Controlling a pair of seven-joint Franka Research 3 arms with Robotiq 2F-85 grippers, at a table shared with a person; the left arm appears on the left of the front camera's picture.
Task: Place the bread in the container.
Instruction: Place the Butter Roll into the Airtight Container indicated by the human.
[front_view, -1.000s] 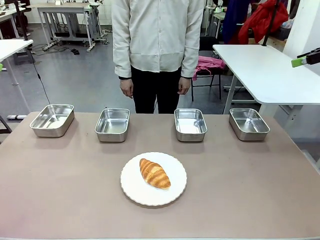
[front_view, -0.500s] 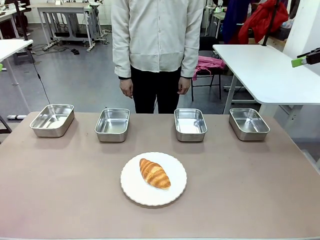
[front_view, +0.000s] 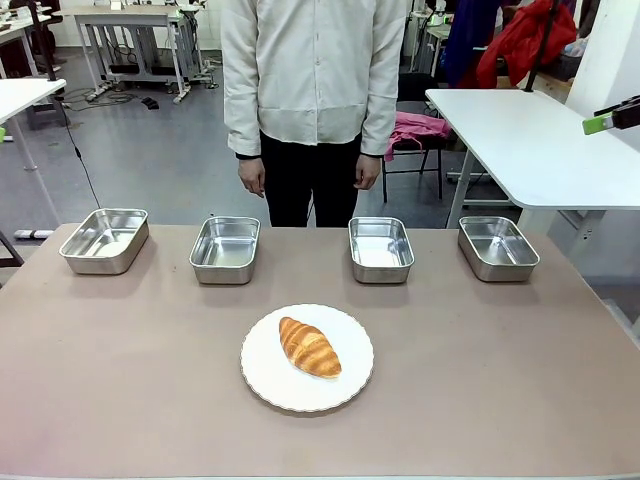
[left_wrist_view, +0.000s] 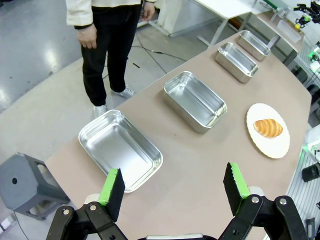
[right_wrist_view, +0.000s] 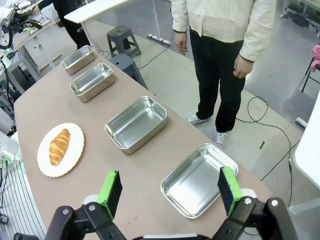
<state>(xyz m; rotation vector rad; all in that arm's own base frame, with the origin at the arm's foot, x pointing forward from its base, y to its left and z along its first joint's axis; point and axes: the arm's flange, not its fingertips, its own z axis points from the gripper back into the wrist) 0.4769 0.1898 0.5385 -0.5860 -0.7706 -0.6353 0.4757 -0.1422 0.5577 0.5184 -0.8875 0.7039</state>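
Observation:
The bread (front_view: 310, 347), a golden-brown croissant, lies on a round white plate (front_view: 296, 396) at the table's front middle. Several look-alike steel containers stand empty in a row behind it; I cannot tell which one is meant. My left gripper (left_wrist_view: 173, 175) hangs open and empty above the table's left end, just short of the leftmost container (left_wrist_view: 120, 150); the bread (left_wrist_view: 268, 128) lies far off. Over the right end my right gripper (right_wrist_view: 168, 176) is open too, holding nothing, near the rightmost container (right_wrist_view: 199, 180), with the bread (right_wrist_view: 58, 146) at the far left.
A person (front_view: 315, 90) stands at the table's far edge with both hands hanging at the sides. The container row runs from the left one (front_view: 104, 240) to the right one (front_view: 498, 247). A grey stool (left_wrist_view: 27, 185) sits off the table's left end.

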